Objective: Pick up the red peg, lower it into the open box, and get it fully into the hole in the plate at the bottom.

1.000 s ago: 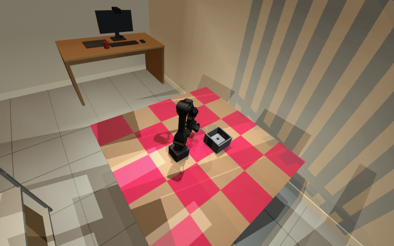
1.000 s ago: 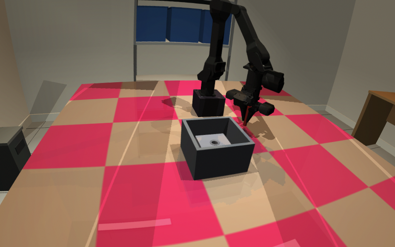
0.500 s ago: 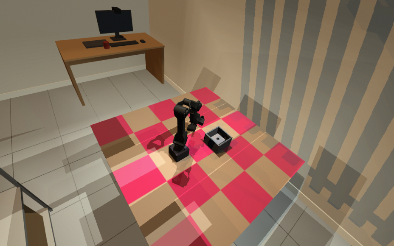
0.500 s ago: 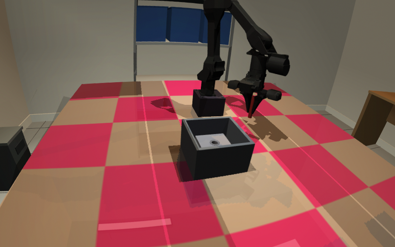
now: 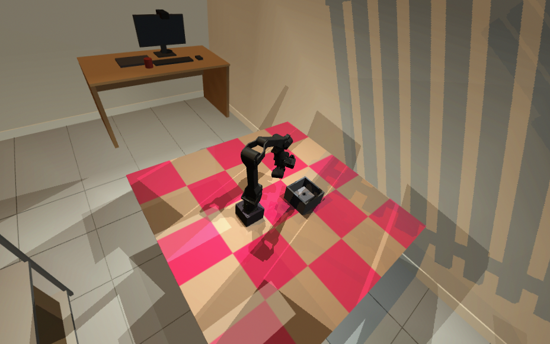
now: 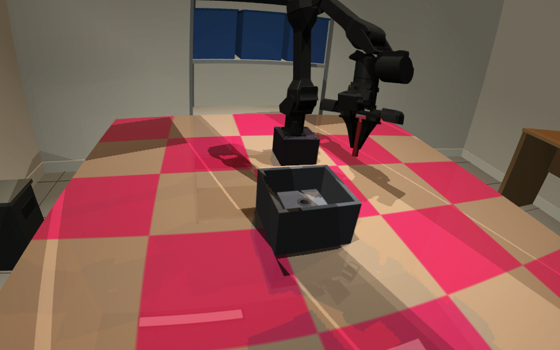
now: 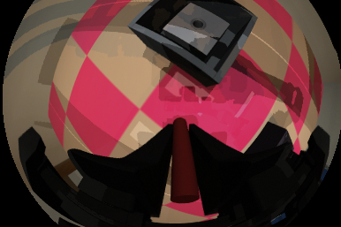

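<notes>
My gripper (image 6: pixel 356 146) (image 7: pixel 180 128) is shut on the red peg (image 6: pixel 357 135) (image 7: pixel 184 170). The peg hangs nearly upright, slightly tilted in the exterior view, with its lower end sticking out below the fingertips. Peg and gripper are in the air above the table, outside the box, behind and right of it in the exterior view. The open dark box (image 5: pixel 296 203) (image 6: pixel 312 230) (image 7: pixel 174 51) stands on the table. Inside it lies a light grey plate (image 5: pixel 310 197) (image 6: pixel 288 198) (image 7: pixel 216 24) with a round hole (image 6: pixel 304 202) (image 7: pixel 198 24). The fingertips are hidden in the top view.
The box walls rise around the plate. The arm's base (image 5: pixel 249 213) (image 6: pixel 295 149) stands beside the box on the pink and tan checkered table (image 5: pixel 336 256) (image 6: pixel 212 278). Shadows cross the table. A wooden desk (image 5: pixel 174 72) with a monitor stands far off.
</notes>
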`<state>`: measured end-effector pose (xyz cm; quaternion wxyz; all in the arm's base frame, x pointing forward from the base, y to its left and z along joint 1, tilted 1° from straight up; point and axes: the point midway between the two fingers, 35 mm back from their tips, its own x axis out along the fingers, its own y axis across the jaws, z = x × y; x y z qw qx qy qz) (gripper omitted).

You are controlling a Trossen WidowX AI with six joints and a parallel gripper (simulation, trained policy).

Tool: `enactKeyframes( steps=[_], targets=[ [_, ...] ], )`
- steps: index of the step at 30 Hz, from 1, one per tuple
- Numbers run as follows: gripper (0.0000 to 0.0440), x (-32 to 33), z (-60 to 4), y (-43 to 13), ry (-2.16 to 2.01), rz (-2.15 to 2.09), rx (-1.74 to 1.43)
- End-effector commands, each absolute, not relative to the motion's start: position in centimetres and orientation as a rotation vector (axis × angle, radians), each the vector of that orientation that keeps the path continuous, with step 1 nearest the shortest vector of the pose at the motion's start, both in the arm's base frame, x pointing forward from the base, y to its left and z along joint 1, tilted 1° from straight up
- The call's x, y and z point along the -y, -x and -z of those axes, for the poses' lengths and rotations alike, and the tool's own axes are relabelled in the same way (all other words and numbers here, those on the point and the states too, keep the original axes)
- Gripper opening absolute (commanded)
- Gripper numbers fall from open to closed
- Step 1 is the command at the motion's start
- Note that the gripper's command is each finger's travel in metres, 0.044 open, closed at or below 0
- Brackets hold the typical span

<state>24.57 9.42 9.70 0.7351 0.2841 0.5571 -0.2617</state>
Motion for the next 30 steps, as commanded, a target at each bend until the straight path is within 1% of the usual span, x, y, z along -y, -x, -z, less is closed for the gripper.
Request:
enactKeyframes(
  steps=[1, 15, 30],
  targets=[
    [0.0, -7.9, -10.4, -25.9, -0.632, 0.598, -1.199],
    [0.0, -3.4, -10.3, -29.1, -0.691, 0.679, -1.145],
    [0.0006, 0.9, -8.8, -32.1, -0.765, 0.748, -1.108]
  ],
)
